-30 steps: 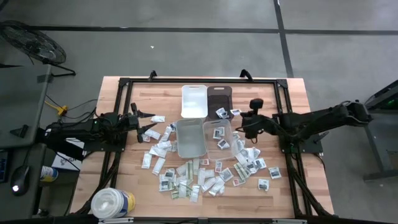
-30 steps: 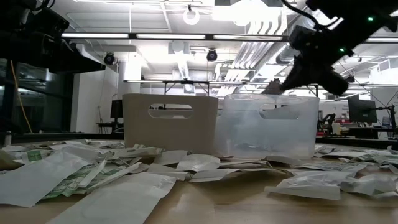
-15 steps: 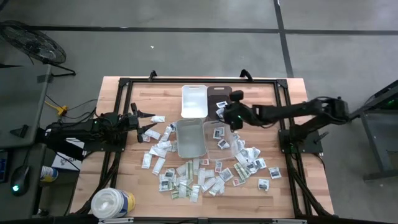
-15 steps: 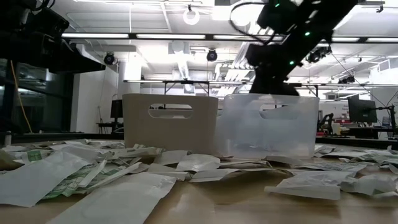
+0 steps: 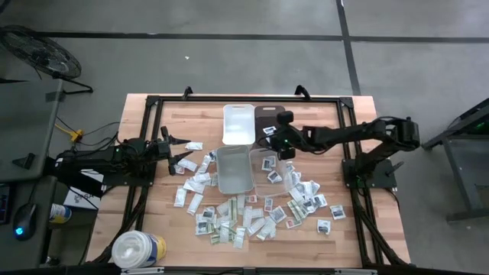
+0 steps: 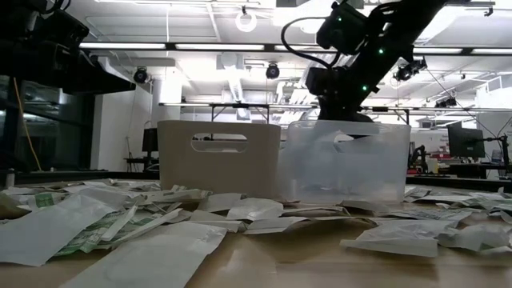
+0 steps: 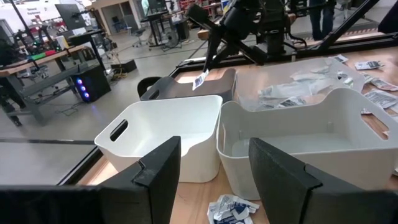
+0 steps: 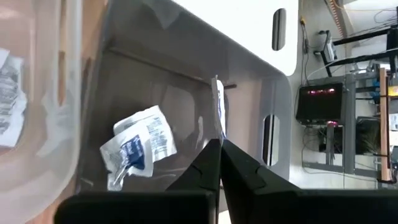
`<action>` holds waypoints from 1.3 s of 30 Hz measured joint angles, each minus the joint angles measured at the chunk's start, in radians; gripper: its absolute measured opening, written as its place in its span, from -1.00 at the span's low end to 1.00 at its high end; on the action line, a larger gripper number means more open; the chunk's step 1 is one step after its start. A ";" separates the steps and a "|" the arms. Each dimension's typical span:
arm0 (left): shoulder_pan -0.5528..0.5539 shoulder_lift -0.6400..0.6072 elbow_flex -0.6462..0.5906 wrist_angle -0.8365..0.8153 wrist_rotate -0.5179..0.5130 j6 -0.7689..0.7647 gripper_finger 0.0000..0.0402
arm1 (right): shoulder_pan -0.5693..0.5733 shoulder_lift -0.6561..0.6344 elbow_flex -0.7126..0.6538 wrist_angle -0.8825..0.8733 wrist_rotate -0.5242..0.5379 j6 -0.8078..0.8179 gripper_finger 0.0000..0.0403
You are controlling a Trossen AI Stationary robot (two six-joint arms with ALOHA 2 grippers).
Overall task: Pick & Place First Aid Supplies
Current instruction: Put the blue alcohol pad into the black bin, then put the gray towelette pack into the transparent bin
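Wooden bench [image 5: 359, 221] under both arms, and most of the job is left, I judge — dozens of packets [image 5: 229, 225] lie scattered toward the near edge. My right gripper [image 5: 278, 140] hangs over the dark bin [image 8: 155, 93] at the far edge, fingers pinched on one small packet [image 8: 217, 106], not yet dropped; two blue-printed packets [image 8: 138, 149] already lie inside. My left gripper [image 7: 214, 162] waits with fingers spread near the left edge, facing the white bin [image 7: 158, 134].

white bin [image 5: 238, 123], dark bin [image 5: 269, 116], white-blue packet [image 8: 141, 149]
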State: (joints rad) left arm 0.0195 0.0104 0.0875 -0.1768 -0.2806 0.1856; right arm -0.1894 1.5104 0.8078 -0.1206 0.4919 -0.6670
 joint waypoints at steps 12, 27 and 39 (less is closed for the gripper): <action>0.000 0.000 0.000 0.000 0.000 0.000 -0.06 | 0.000 -0.024 -0.001 -0.053 -0.023 0.258 -0.37; 0.000 0.000 0.000 0.000 0.000 0.000 -0.06 | 0.034 -0.405 -0.237 -0.271 -0.528 1.479 -0.19; 0.000 0.000 0.000 0.000 0.000 0.000 -0.06 | 0.075 -0.510 -0.438 -0.149 -0.573 1.767 -0.16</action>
State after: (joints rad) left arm 0.0196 0.0105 0.0875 -0.1768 -0.2806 0.1856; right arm -0.1146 1.0008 0.3695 -0.2697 -0.0811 1.1000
